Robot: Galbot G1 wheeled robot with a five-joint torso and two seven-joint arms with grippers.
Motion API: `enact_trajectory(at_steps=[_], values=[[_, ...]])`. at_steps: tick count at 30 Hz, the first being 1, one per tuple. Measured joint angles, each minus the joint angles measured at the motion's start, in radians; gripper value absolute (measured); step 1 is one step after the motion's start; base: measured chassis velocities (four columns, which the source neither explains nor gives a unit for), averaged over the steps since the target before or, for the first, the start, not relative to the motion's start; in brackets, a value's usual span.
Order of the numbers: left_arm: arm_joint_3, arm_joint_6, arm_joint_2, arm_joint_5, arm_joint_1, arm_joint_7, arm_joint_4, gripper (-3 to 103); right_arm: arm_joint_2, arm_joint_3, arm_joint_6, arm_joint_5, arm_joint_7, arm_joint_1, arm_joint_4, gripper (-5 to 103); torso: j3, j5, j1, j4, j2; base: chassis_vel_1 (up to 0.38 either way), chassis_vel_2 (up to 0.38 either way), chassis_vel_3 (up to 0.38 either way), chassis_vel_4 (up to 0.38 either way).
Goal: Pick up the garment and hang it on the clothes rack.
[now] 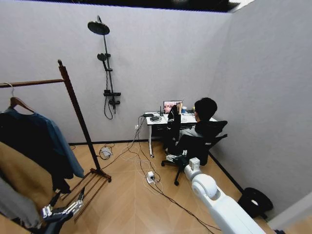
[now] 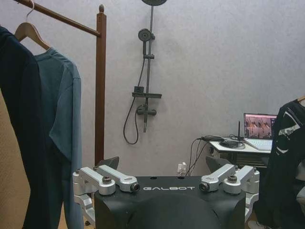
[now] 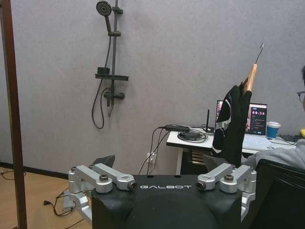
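While jaws stand apart on both grippers:
Garment (image 2: 59, 109): teal, on a wooden hanger (image 2: 29, 32), hung from the clothes rack (image 2: 99, 86) bar.
Left gripper (image 2: 162, 167): spread wide, holding nothing, near the rack.
Right gripper (image 3: 162, 164): spread wide, holding nothing, facing the desk (image 3: 209, 139).
Writing: "GALBOT" across each gripper body.

head: high, looking down across room | wrists: low, level, facing shower fixture (image 2: 145, 71) wall | shared: surface (image 3: 209, 138), wall

racks (image 1: 78, 117): 1 | hung garments (image 1: 58, 141): 4 | laptops (image 1: 172, 107): 1
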Motion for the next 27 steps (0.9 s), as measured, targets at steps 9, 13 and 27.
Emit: enact_trajectory(at_steps=[9,13,27], values=[[0.000,0.000,0.000,0.000,0.000,0.000,0.000,100,0.005,-0.003,0.003,-0.009,-0.008,-0.006,-0.002,100,0.000,0.0000,0.000,0.0001,0.000,0.092,-0.094,-0.092,0.102],[0.000,0.000,0.000,0.000,0.000,0.000,0.000,100,0.003,-0.003,0.004,-0.011,-0.011,-0.009,-0.002,100,0.000,0.0002,0.000,0.0002,0.000,0.153,-0.164,-0.153,0.165],[0.000,0.000,0.000,0.000,0.000,0.000,0.000,100,0.008,-0.013,0.004,-0.013,-0.012,-0.007,-0.001,100,0.000,0.0002,0.000,0.0002,0.000,0.178,-0.177,-0.171,0.173]])
